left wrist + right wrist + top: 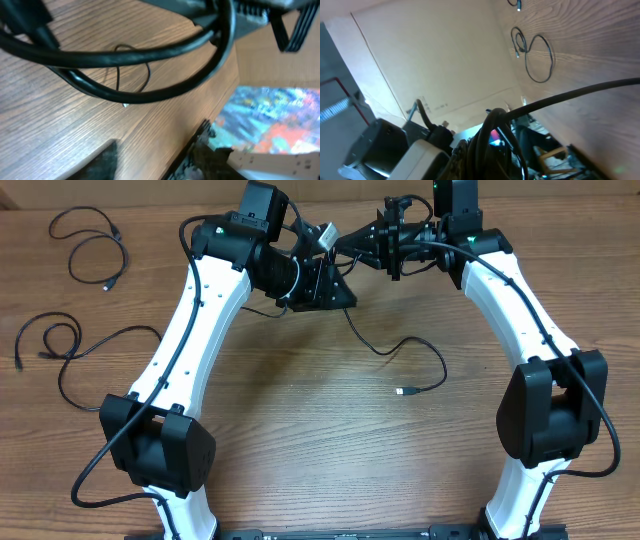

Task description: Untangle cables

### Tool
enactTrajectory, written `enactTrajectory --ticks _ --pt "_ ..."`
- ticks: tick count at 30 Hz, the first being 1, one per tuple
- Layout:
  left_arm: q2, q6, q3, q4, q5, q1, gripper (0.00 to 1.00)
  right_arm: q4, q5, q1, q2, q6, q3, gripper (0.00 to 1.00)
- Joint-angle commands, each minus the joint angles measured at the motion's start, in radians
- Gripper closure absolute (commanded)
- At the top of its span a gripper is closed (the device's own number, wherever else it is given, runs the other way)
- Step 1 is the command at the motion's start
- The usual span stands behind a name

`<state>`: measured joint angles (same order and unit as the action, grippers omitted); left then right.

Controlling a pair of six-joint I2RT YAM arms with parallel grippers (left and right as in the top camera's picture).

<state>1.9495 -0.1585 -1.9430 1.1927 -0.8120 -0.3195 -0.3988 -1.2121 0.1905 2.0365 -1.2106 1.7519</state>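
Three thin black cables [404, 391] lie apart on the wooden surface [300, 460]. The coiled cord [120, 252] sits at the far-left corner, and the looped cord [78, 340] lies just outside the left arm. The middle cord [440, 370] curls between the arms, its plug end free and the rest running up to the pincers. The left pincer is partly open. The right pincer [350, 245] is closed, near the left wrist; whether it grips a cord is unclear.

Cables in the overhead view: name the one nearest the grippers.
The centre cable, curving down mid-table to its plug end. The other two lie beyond the left arm: the top-left cable and the left-edge cable.
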Motion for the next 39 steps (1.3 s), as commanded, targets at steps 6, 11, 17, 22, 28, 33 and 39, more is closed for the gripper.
enactTrajectory --ticks 6,11,17,22,28,33,39 --pt "0.004 -0.053 -0.001 0.0 -0.039 0.029 0.23 0.02 0.033 0.003 -0.019 -0.124 0.015 0.96" --pt "0.004 -0.035 -0.001 0.006 -0.277 0.12 0.32 0.024 0.033 0.003 -0.019 -0.116 0.015 0.96" --pt "0.004 -0.117 -0.001 0.056 -0.208 0.189 0.7 0.023 0.034 0.004 -0.019 -0.09 0.015 0.96" --pt "0.005 -0.243 -0.001 0.078 -0.067 0.177 0.58 0.024 0.047 0.005 -0.019 -0.09 0.015 0.96" --pt "0.005 -0.541 -0.001 0.077 0.111 0.145 0.4 0.024 0.071 0.006 -0.019 -0.09 0.015 0.96" --pt "0.005 -0.655 -0.001 0.05 0.12 0.137 0.34 0.023 0.071 0.01 -0.019 -0.091 0.015 0.96" --pt "0.005 -0.74 -0.001 0.01 0.101 0.126 0.32 0.024 0.105 0.038 -0.019 -0.092 0.015 0.96"
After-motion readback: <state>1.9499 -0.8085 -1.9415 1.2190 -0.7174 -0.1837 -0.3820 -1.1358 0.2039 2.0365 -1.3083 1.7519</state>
